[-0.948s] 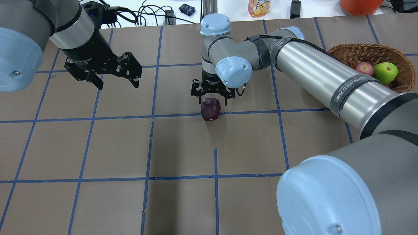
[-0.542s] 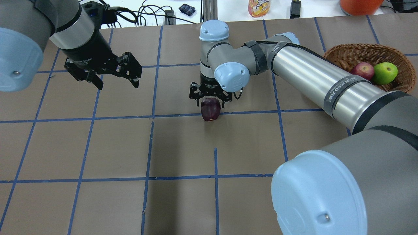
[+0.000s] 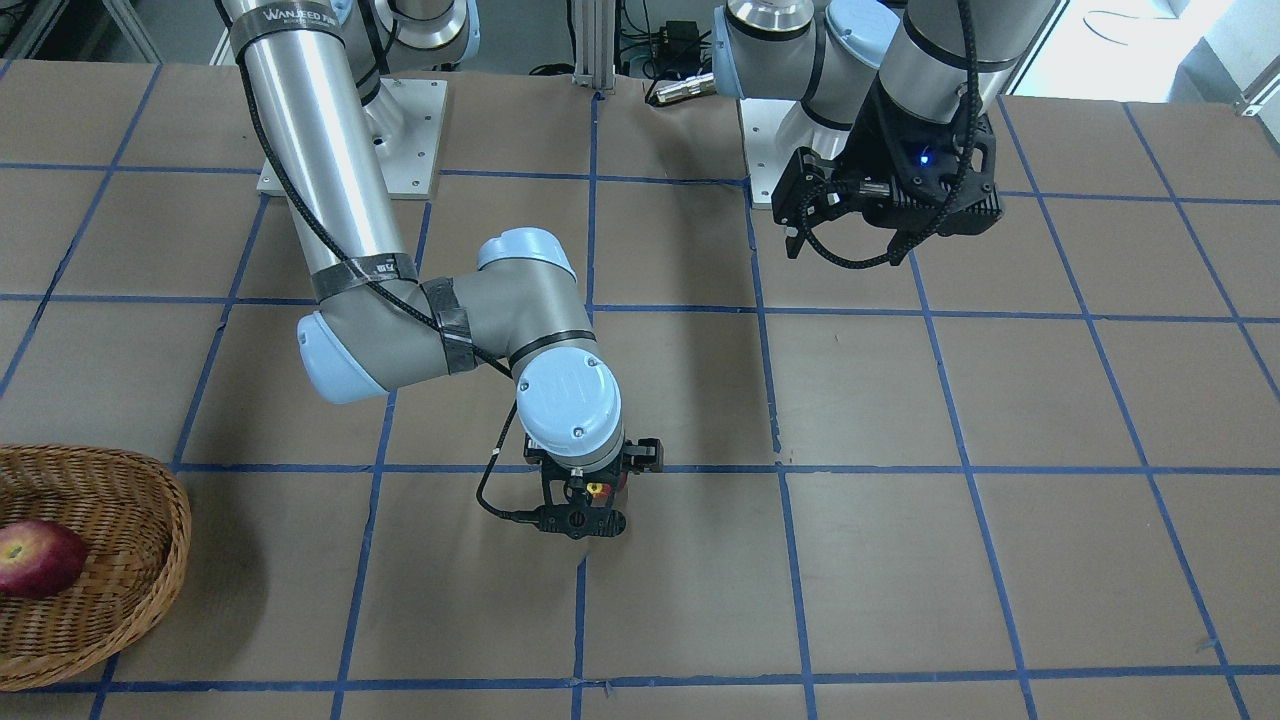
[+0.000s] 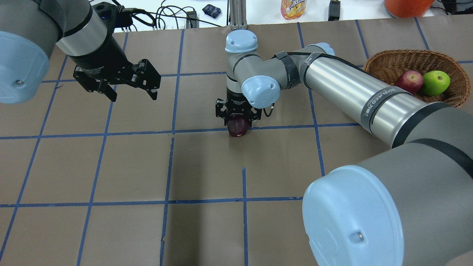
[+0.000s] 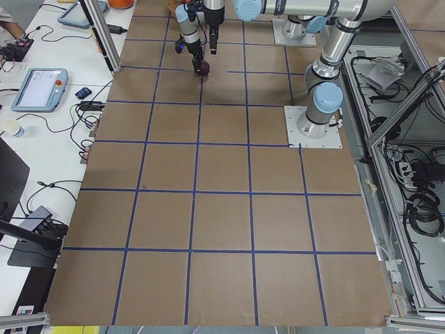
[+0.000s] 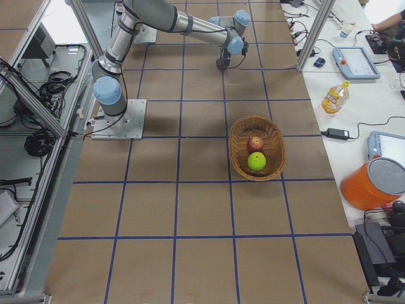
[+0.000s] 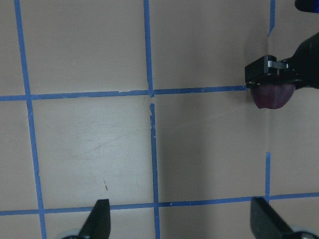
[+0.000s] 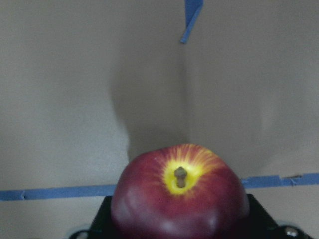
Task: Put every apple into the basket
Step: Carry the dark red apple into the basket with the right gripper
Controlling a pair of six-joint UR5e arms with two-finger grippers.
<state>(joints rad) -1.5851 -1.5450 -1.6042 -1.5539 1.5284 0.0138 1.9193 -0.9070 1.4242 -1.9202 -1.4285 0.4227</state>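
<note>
Between the jaws of the right gripper (image 4: 238, 117) sits the maroon apple (image 4: 237, 128), resting on the brown-papered table (image 4: 207, 166). The jaws are closing around its two sides but do not grip it yet. The right wrist view looks down on the apple's yellow stem end, with its lower part cut off by the frame edge. In the front-facing view the wrist hides most of this apple.

A dark band on the right arm (image 3: 300, 130) reads "WANJEED"; the characters after it cannot be made out. Small white print on both gripper bodies is too fine to read.

Well apart from those jaws, on the robot's right, the basket (image 4: 380, 59) holds the red apple (image 4: 411, 81) and the green apple (image 4: 436, 82) side by side, touching. The arm covers the basket's near rim.

Off to the other side of the maroon apple, the left gripper (image 4: 133, 96) hangs above the table, jaws spread wide with nothing between them.

Beyond the table, a yellow-orange bottle (image 4: 293, 8) is cut off at the top edge, its label illegible.
</note>
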